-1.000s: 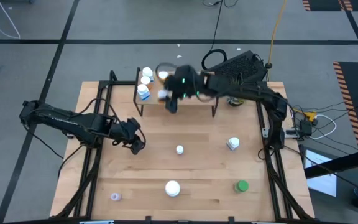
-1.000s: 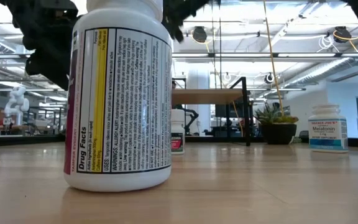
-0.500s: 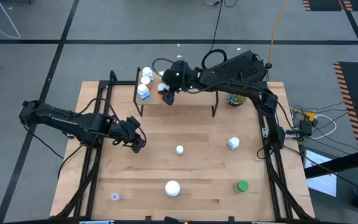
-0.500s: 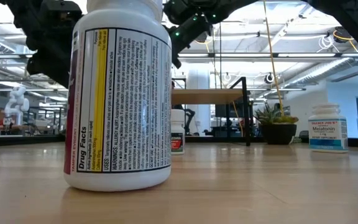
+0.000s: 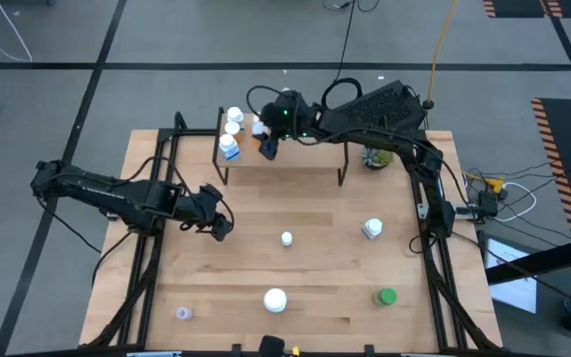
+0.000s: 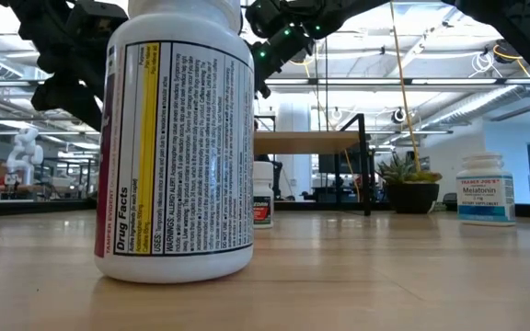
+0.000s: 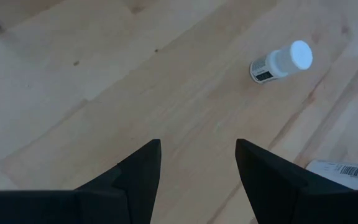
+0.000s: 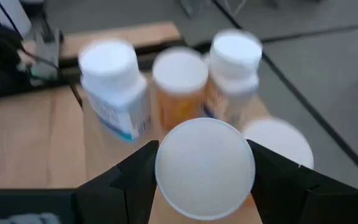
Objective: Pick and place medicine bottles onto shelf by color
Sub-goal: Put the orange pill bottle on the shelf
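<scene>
Right gripper: the right gripper (image 5: 266,146) hangs over the left end of the shelf (image 5: 310,165), fingers clamped on an orange white-capped bottle (image 8: 204,167) whose cap fills the space between them in the right wrist view.
Shelf group: three bottles stand at the shelf's left end — a blue-white bottle (image 8: 114,87), an orange bottle (image 8: 179,84) and another white-capped one (image 8: 234,68); a further pale cap (image 8: 278,144) shows partly behind the held one.
Left gripper: the left gripper (image 5: 217,226) waits low near the table's left edge, fingers part-way apart with nothing between them; a small bottle (image 7: 281,61) lies ahead of it on the wood.
Still on the table: a small white cap (image 5: 286,238) near the middle, a white bottle (image 5: 371,229) toward the right edge, a large white bottle (image 5: 275,298) near the front edge, a green-capped bottle (image 5: 386,296) toward the front right corner, a pale purple one (image 5: 183,313) toward the front left corner.
Step, as I judge: setting the held bottle down beside the orange one.
Risk: the standing bottles sit close together, so a finger or the bottle's base could knock a neighbour over or off the shelf's edge.
Risk: letting go before the base rests flat could tip it.
Risk: it could end up beside the wrong colour.
</scene>
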Robot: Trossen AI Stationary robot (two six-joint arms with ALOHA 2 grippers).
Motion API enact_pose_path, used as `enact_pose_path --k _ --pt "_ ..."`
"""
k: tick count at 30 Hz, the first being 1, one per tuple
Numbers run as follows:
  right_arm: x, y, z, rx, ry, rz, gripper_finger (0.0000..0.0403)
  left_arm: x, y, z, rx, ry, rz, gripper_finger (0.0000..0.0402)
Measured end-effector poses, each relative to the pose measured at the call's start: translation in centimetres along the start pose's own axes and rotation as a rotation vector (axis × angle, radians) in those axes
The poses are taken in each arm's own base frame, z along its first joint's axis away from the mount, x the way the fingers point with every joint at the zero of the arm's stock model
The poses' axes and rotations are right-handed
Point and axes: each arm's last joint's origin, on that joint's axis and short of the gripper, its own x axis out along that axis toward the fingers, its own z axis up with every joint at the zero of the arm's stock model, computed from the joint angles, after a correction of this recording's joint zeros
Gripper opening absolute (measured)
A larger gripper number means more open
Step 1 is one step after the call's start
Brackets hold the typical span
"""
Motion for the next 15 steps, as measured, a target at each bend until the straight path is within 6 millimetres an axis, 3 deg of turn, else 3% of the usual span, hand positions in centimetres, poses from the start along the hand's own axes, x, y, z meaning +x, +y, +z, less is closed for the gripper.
enact_pose_path --k 8,15 --pt "0.5 0.1 -0.7 0.021 0.043 0.006 0.0265 0.0 0.0 0.0 -0.009 0.000 0.000 0.0209" --pt "1.0 0.5 -1.2 0.015 0.078 0.021 0.0269 0.0 0.0 0.0 -0.047 0.004 -0.003 0.0209"
